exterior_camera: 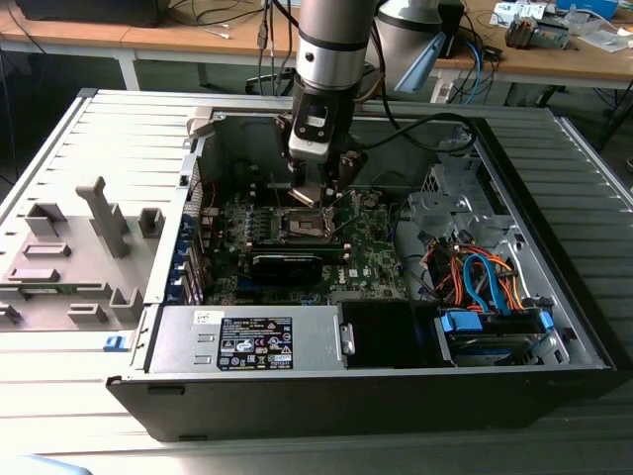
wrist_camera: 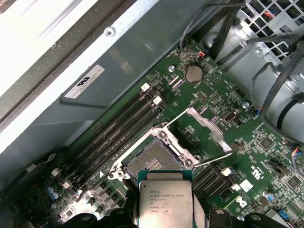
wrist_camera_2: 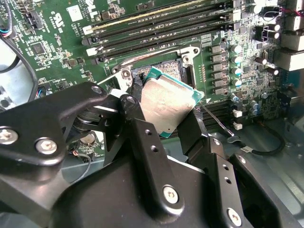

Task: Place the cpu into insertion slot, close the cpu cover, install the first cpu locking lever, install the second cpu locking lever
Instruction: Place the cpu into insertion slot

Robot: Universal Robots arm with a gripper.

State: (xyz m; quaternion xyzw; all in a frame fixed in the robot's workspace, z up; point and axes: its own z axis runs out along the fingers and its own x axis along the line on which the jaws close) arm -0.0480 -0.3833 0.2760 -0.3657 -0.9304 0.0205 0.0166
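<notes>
Black fingers (wrist_camera_2: 145, 142) pinch the small flat silvery-grey square cpu (wrist_camera_2: 166, 102) by its edges, near the dark square insertion slot (wrist_camera: 152, 162). Probably it is light, stiff and fragile underneath.

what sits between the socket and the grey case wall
Long black memory slots run between the socket and the case wall, in the first wrist view.

Wooden desks (exterior_camera: 178, 40) stand behind a grey slatted tabletop (exterior_camera: 49, 376) — unevenly lit.

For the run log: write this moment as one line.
tool: shut on chip | chip: tilted, near socket, not seated | socket: empty | cover: open
</notes>
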